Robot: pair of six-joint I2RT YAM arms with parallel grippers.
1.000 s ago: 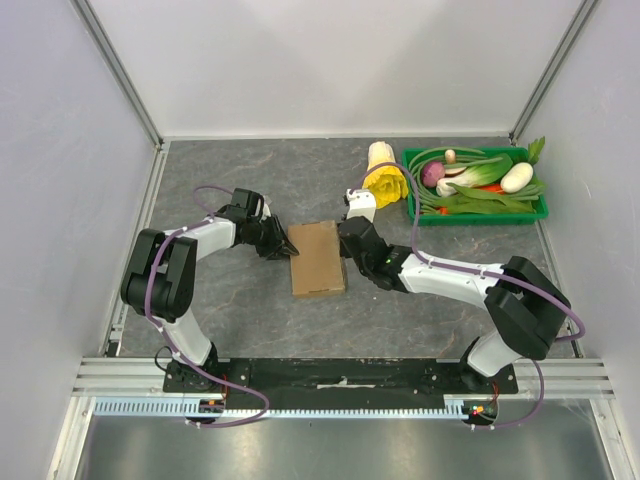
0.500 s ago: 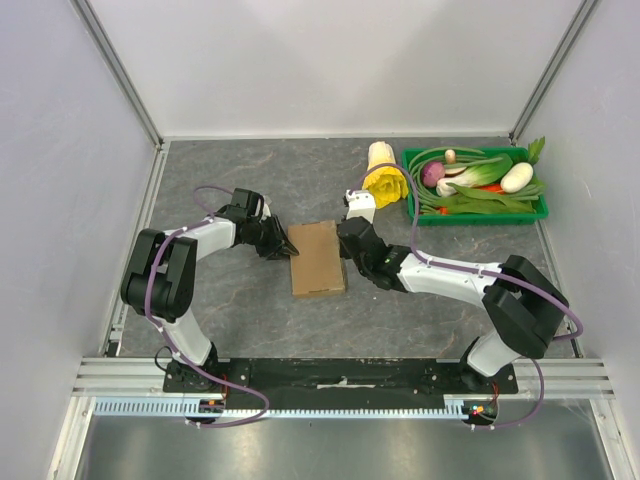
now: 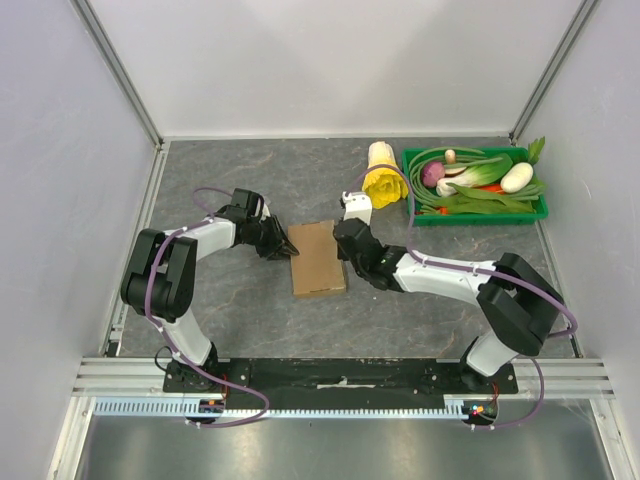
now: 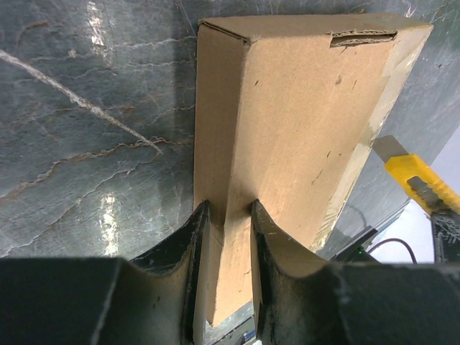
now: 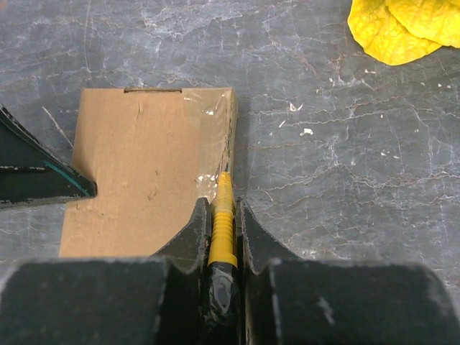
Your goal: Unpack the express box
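The express box, a flat brown cardboard mailer, lies on the grey table at the middle. My left gripper is shut on its left edge; in the left wrist view the fingers clamp the box's side wall. My right gripper is shut on a yellow utility knife, whose tip rests at the taped right edge of the box. The knife also shows in the left wrist view. The box lid lies closed with clear tape over its right side.
A green tray of vegetables stands at the back right. A yellow leafy vegetable lies just left of it, also in the right wrist view. White enclosure walls surround the table.
My right gripper with the knife has crept a little to the left at the box's right edge. The left gripper and box have stayed put.
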